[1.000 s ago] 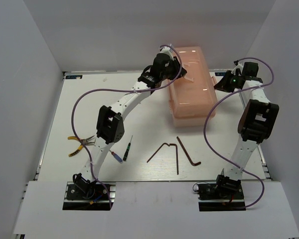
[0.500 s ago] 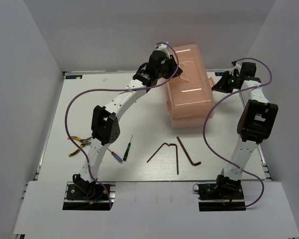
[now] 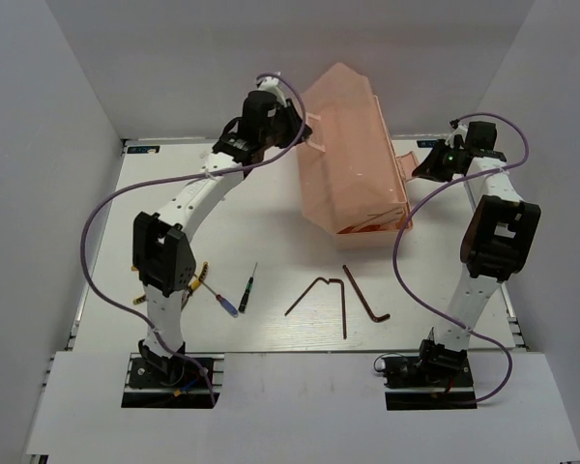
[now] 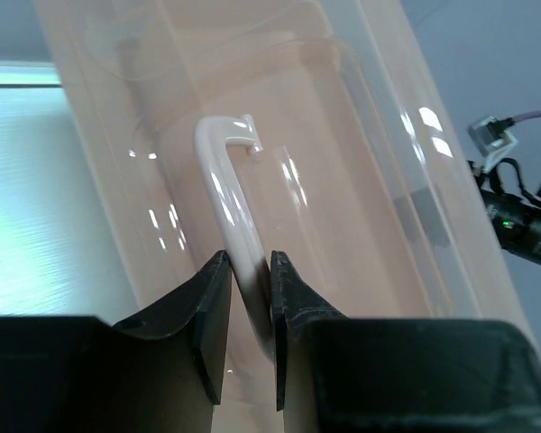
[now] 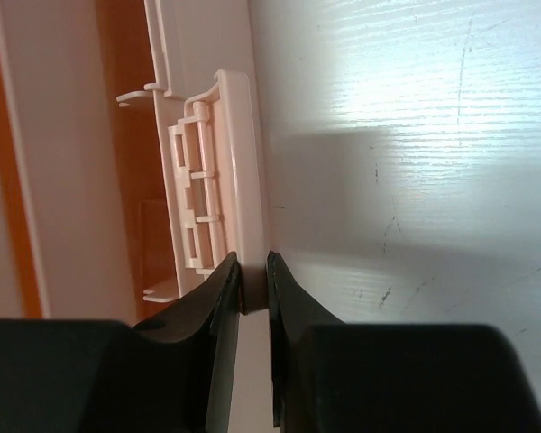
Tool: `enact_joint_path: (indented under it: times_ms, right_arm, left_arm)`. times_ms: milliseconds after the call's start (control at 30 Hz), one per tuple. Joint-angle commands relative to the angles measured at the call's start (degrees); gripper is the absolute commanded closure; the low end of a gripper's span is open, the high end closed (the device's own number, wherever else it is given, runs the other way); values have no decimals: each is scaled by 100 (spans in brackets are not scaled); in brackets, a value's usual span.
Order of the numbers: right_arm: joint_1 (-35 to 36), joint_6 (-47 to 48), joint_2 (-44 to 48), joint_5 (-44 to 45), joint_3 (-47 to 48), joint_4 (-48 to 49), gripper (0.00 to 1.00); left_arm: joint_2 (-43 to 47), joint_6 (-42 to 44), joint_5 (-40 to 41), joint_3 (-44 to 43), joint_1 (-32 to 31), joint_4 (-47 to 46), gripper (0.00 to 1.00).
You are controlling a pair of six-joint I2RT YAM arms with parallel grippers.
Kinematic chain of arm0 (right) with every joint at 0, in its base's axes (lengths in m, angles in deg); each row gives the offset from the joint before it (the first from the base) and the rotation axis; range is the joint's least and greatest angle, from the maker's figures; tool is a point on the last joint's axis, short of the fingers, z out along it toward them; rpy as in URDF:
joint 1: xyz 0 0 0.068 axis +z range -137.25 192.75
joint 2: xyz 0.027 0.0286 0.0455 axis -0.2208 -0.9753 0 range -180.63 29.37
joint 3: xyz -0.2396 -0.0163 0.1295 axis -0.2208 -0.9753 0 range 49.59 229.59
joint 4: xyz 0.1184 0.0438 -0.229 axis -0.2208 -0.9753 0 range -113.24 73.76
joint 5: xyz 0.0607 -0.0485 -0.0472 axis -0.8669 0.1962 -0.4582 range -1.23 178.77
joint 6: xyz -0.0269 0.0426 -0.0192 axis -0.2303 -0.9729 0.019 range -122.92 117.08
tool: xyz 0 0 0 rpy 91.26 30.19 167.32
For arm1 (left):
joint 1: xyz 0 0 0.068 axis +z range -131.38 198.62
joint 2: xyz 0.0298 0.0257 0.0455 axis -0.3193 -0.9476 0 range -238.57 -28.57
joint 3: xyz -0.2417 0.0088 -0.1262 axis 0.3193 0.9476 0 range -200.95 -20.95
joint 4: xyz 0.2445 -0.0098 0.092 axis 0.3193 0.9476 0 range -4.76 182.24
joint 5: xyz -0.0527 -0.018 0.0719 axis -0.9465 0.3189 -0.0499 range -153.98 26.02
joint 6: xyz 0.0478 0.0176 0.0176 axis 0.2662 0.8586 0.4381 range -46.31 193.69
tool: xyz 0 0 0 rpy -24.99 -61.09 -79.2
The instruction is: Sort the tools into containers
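Note:
The salmon-pink toolbox (image 3: 372,208) stands at the back of the table with its lid (image 3: 343,116) swung up and tilted left. My left gripper (image 3: 302,130) is shut on the white lid handle (image 4: 227,203); it also shows in the left wrist view (image 4: 249,263). My right gripper (image 3: 421,166) is shut on the box's side latch (image 5: 237,171), also seen in the right wrist view (image 5: 253,263). On the table lie a green-handled screwdriver (image 3: 248,290), a blue-handled screwdriver (image 3: 229,305), three hex keys (image 3: 314,291) and yellow-handled pliers (image 3: 201,275), mostly hidden by my left arm.
White walls close in the table on the left, back and right. My left arm (image 3: 164,256) stretches over the table's left part. The purple cables (image 3: 101,208) loop beside both arms.
My left gripper has pulled the lid handle up and to the left, and the toolbox lid has swung open. The right gripper has held still on the latch.

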Motion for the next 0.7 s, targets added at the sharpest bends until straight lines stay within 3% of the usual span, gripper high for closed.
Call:
enact_joint_path:
  times_ms: [0,367,667]
  right_arm:
    - [-286,200,337,690,-51,382,100]
    - [-295,375,539,769,-280,373,100]
    - [-304,420,679,734,-508,408,100]
  left_arm:
    - [756,616,434,710,356,253,100]
    - [1529,757,759,2582,1068,-54,100]
    - [1477,863,943,2821,1604,138,100]
